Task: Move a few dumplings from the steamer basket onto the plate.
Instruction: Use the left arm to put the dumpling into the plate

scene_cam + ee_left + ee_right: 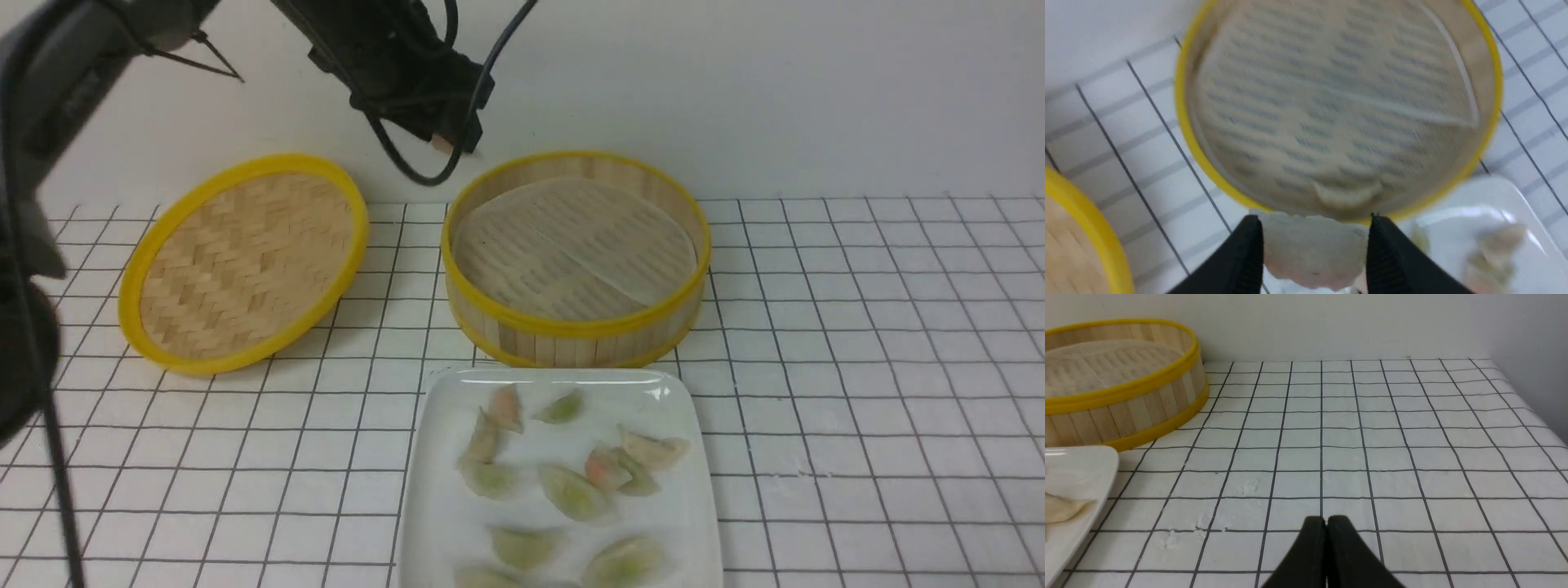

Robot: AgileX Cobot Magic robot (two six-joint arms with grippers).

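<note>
Left wrist view alone: left tool [1312, 232] gripping dumpling [1312, 253].

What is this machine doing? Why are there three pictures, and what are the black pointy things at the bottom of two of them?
It is a robot with two arms. The wide picture comes from a camera between the arms, looking forward. The other two come from small cameras on its wrists, so the black points are its gripper fingers. On the checked table stand a round steamer basket, its woven lid and a white plate with dumplings on it. The left gripper pinches one dumpling between its fingers, above the basket's edge. One more dumpling lies inside the basket. The right gripper is shut, holds nothing and hangs over the table.
</note>
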